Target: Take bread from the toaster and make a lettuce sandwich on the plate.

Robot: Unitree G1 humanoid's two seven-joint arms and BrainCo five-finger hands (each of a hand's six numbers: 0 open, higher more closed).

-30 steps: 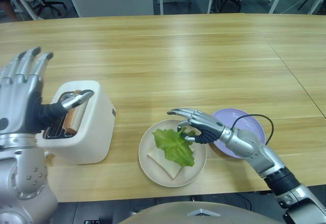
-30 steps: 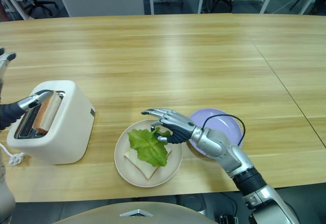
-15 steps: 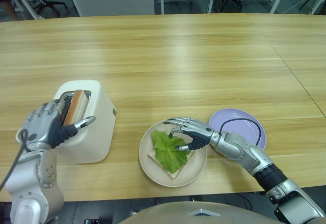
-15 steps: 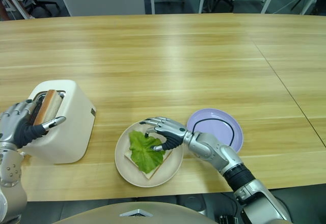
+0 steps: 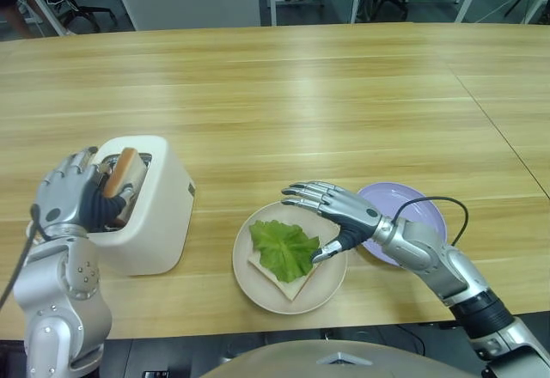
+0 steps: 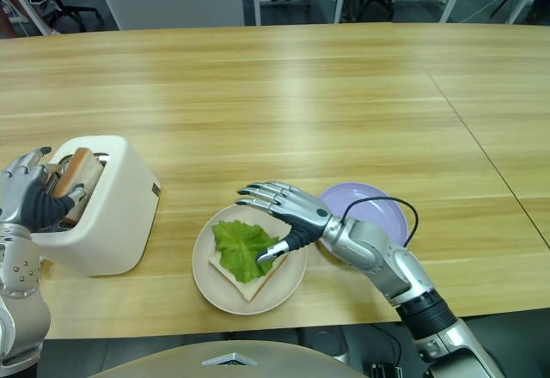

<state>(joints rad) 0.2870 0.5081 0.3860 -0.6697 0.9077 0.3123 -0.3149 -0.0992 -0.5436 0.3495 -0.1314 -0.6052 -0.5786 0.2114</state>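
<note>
L hand (image 5: pixel 76 199) lower left, fingers curled round bread slice (image 5: pixel 121 169), which sits tilted in toaster (image 5: pixel 163 215) slot. R hand (image 5: pixel 337 215) lower centre, fingers spread, holding nothing, over plate (image 5: pixel 331 279) right rim. Lettuce (image 5: pixel 282 247) lies on 2nd slice (image 5: pixel 292 285) there. Purple dish (image 5: pixel 421 210) just right on tabletop (image 5: pixel 284 94).

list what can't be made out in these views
In both views:
Bread: lower part hidden in the toaster slot and behind the left hand.
Slice on the plate: mostly under the lettuce.
Purple plate: partly behind the right hand.
</note>
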